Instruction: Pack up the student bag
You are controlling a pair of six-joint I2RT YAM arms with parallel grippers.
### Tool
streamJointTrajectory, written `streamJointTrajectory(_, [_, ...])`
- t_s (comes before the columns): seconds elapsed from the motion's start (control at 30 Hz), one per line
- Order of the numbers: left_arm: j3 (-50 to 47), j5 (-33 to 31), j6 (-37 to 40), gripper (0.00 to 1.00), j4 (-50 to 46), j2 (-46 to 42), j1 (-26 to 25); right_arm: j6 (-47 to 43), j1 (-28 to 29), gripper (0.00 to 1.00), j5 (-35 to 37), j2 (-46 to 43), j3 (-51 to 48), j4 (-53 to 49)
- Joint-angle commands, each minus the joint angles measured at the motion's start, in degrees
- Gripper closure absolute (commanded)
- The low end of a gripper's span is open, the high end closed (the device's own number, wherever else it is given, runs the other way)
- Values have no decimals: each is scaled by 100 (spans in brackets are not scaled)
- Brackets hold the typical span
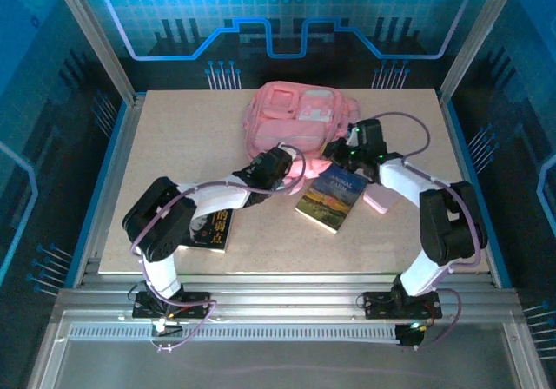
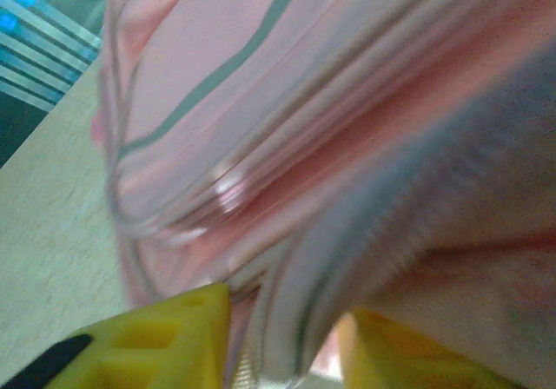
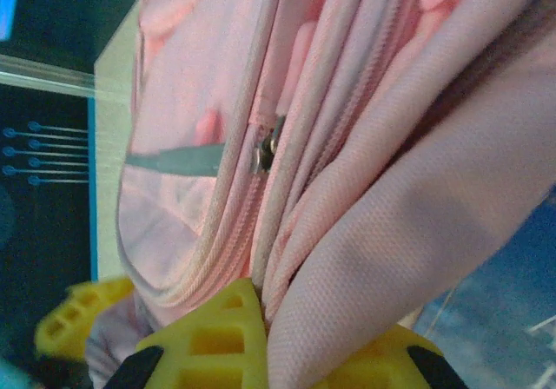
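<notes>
Pinching the student bag (image 1: 291, 115) at its near edge — right jaws clamped, left jaws' grip unclear — open table (image 1: 174, 146) leftward

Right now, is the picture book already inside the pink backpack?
No, the picture book lies flat on the table, outside the pink backpack and just in front of it.

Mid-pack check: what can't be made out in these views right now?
Bag mouth: top view, left gripper and right gripper cover its near edge; open or zipped unclear.
Left grip: left wrist view blurred; fabric between fingers, hold uncertain.
Dark book: top view, left arm covers part.
</notes>
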Motion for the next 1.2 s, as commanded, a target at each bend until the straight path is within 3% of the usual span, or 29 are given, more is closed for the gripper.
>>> streamJointTrajectory(0.0, [460, -1121, -768, 25, -318, 258, 506, 505, 1206, 100, -1068, -80, -72, 45])
streamJointTrajectory(0.03, [499, -1216, -1063, 17, -642, 264, 616, 452, 1399, 92, -988, -19, 54, -77])
streamJointTrajectory(0.2, [446, -1298, -1787, 3, -1569, -46, 973, 198, 1524, 40, -1019, 3, 321, -650])
streamJointTrajectory(0.3, [420, -1254, -1924, 1, -1904, -331, 994, -218, 1345, 23, -905, -277, 378, -1313])
streamJointTrajectory(0.4, [535, -1137, -2232, 1, -2433, -593, 985, -816, 1016, 15, -621, -598, 541, -2189])
streamJointTrajectory(0.53, [603, -553, -2723, 1, -2923, -1046, 880, -1374, 276, 13, -263, -768, 690, -2801])
streamJointTrajectory(0.63, [619, -268, -2932, 1, -2993, -1267, 576, -1514, -349, 13, -201, -633, 660, -2595])
streamJointTrajectory(0.73, [681, 432, -3534, 1, -2996, -1334, 346, -1511, -874, 12, -356, -185, 705, -2102])
streamJointTrajectory(0.83, [606, 881, -4072, 1, -2753, -1294, 183, -1351, -1151, 13, -539, 417, 855, -1523])
streamJointTrajectory(0.93, [555, 913, -4339, 1, -2548, -1215, 24, -1152, -1273, 14, -709, 1095, 1200, -1144])
streamJointTrajectory(1.17, [310, 1701, -4848, 1, -2201, -1270, -161, -569, -1319, 28, -1050, 2316, 1939, -404])
